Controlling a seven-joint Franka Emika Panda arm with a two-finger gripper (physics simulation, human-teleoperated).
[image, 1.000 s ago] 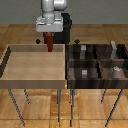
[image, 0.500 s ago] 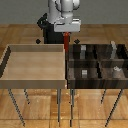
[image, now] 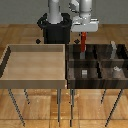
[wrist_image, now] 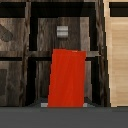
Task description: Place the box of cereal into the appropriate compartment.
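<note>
On the exterior view's left sits the light wooden tray [image: 35,80]; on the exterior view's right, the dark compartment bin [image: 96,83]. My pincer [image: 84,33] hangs over the bin's far row, clenched on the box of cereal [image: 83,42], which hangs upright above a far compartment. A small grey block [wrist_image: 62,31] lies below, seemingly in a nearer cell.

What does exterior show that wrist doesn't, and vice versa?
Exterior only: the arm and gripper, the whole light tray on the exterior view's left, and the full dark compartment bin on its legs. Wrist only: the cereal box's broad red face close up, with a small grey block in the compartment beyond it. Both: the red cereal box over the dark compartments.
</note>
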